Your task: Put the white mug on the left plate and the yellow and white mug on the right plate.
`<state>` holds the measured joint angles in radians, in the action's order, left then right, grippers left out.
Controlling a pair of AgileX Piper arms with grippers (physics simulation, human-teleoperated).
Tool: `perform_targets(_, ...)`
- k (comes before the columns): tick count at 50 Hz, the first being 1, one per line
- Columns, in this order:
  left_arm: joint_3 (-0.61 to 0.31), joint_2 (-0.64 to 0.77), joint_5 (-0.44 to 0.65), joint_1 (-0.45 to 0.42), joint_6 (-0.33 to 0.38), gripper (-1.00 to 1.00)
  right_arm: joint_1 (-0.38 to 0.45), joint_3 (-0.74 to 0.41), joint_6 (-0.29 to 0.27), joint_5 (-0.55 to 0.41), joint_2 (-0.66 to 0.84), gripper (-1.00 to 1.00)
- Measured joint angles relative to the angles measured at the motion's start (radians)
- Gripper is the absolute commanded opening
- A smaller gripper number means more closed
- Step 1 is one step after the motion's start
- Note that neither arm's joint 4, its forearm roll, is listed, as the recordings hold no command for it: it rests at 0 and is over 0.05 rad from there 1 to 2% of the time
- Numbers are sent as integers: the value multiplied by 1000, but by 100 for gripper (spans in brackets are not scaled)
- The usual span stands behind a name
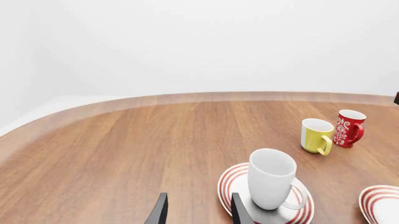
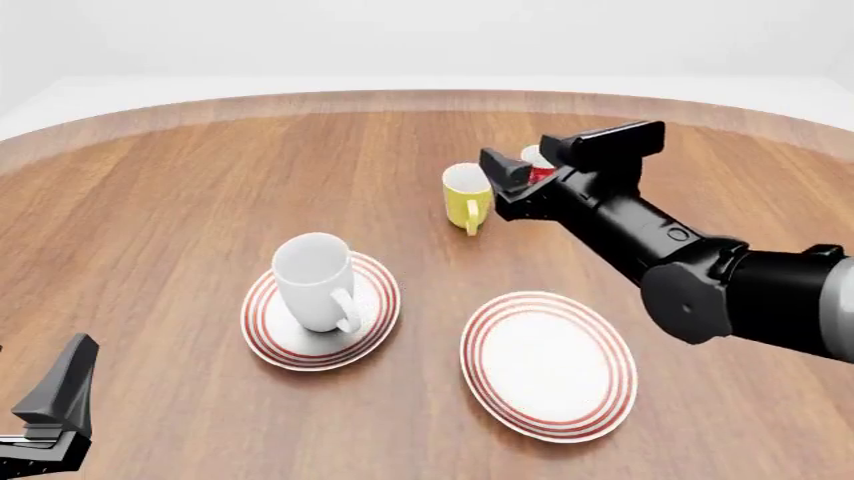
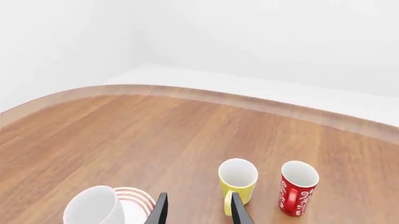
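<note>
The yellow and white mug stands upright on the table, far from the right plate, which holds nothing. The red cup stands just beside it — the right gripper, fingers spread and holding nothing, could knock it over while closing in. The white mug already sits on the left plate. The left gripper is also spread — it holds nothing.

Bright, even light; sharp renders with faint, soft shadows.
</note>
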<state>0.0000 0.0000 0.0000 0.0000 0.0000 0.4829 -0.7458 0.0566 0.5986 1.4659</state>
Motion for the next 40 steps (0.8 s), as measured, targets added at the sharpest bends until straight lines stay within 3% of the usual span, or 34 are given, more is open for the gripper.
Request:
perform_targets(17, 0, 0, 0, 0, 0, 100, -2, -82, -8, -32, 115, 100)
perform_targets(40, 0, 0, 0, 0, 0, 100, -20, -160, 22, -68, 216, 100)
